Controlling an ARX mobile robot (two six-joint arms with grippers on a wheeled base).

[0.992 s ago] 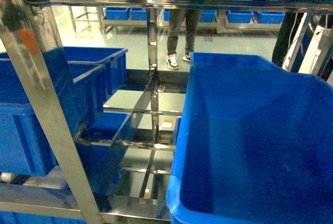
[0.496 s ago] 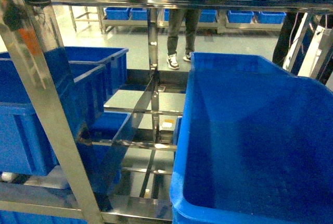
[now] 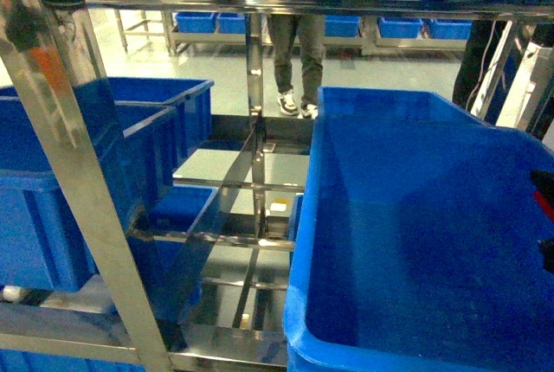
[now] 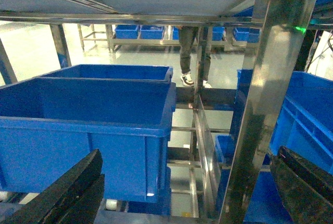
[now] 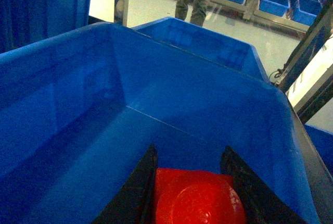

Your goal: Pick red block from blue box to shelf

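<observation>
Right claw grips a half-hidden red block above a blue crate; left claw hangs spread wide beside the shelf.

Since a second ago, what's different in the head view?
The right gripper has come into view at the right edge, over the big blue crate, jaws shut on the red block. The person behind the shelf stepped slightly. The crates and shelf stayed put.

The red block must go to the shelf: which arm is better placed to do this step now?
The right. The right gripper is shut on the red block, above a dark-blue crate on the shelf. The left gripper is open and holds nothing.
</observation>
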